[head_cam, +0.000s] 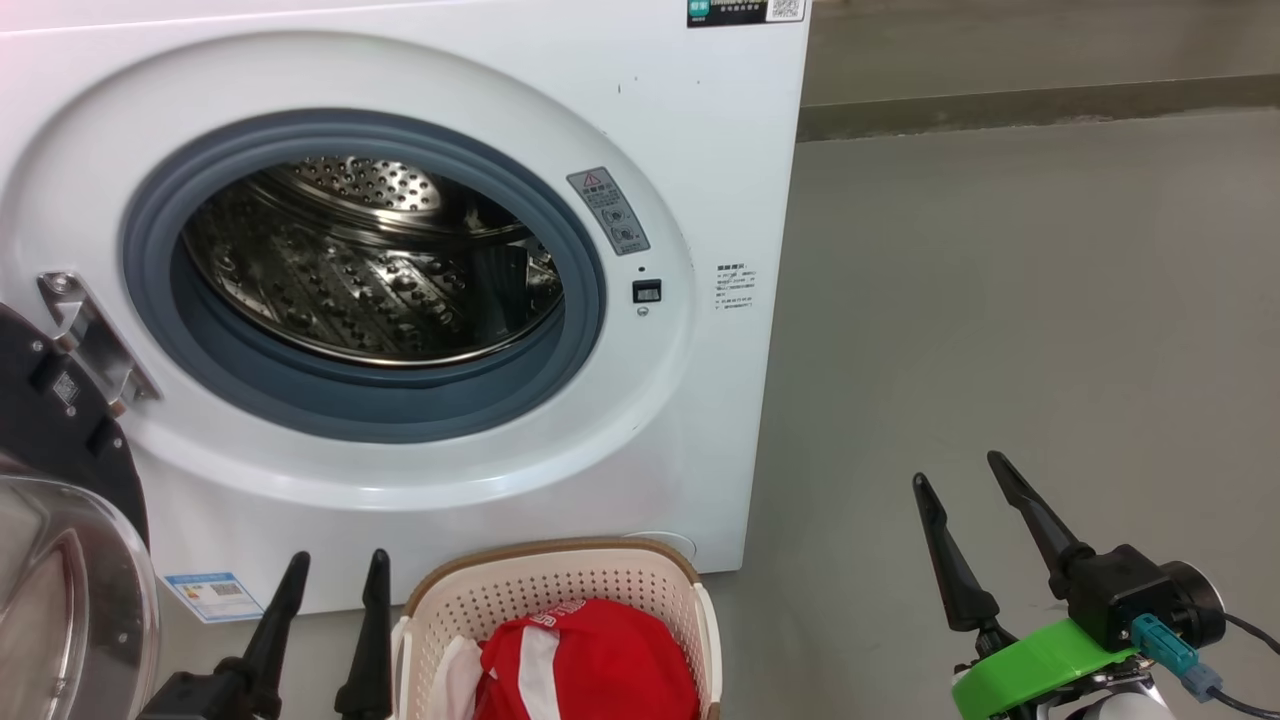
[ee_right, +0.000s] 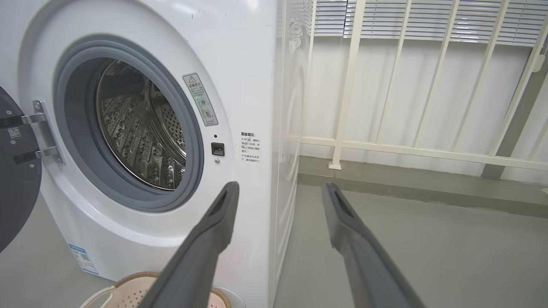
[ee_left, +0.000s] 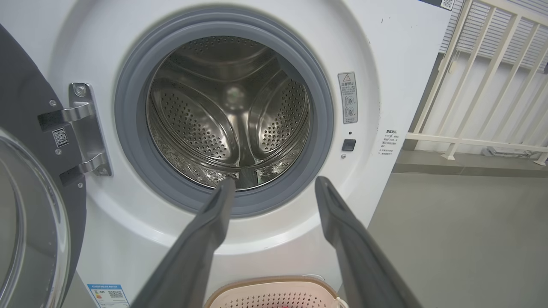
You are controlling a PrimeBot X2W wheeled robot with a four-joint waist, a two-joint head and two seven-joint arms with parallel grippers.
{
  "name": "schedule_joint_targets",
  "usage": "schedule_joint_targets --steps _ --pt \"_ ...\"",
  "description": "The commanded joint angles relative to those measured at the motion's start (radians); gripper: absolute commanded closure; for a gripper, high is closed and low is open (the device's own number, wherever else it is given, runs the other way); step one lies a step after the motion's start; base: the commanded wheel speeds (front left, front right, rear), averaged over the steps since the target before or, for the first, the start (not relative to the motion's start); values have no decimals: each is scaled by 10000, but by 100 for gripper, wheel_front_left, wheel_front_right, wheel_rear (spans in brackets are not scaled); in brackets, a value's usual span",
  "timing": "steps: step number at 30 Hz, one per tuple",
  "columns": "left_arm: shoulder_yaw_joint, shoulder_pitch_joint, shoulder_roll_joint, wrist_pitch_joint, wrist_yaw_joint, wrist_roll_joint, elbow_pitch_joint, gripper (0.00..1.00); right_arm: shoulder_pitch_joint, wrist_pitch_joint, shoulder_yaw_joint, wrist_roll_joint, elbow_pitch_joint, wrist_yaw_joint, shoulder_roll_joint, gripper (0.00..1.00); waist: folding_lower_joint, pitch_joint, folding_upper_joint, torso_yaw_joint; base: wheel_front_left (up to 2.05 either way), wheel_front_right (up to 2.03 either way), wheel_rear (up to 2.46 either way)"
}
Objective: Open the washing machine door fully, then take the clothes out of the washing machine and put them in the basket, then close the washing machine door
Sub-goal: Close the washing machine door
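Two pincers, both spread wide, holding nothing.
Left gripper (head_cam: 338, 560) lower left, right gripper (head_cam: 957, 470) lower right; between them, one basket (head_cam: 550, 552) holds red-and-white clothes (head_cam: 590, 660); one washing machine (head_cam: 700, 150) upper left, washing machine door (head_cam: 60, 420) open at left edge.

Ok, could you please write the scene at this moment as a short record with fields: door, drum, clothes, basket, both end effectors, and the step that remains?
door: washing machine door swung open, at the left
drum: the washing machine drum shows bare perforated steel
clothes: red and white clothes lie in the basket
basket place: on the floor, in front of the machine
left arm: left end effector open, holding nothing, beside the basket
right arm: right end effector open, holding nothing, to the right of the machine
step remaining: close the door
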Motion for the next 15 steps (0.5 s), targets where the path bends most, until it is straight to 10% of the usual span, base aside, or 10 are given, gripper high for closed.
schedule_joint_targets --steps 1,15 --pt "321 -114 170 14 94 31 -317 0 -146 -63 248 -74 -238 44 -14 0 0 -9 0 -1 -16 16 0" --pt "266 -123 241 68 239 9 -361 0 -181 -63 222 -84 -269 44 -9 0 0 14 0 54 -115 115 0"
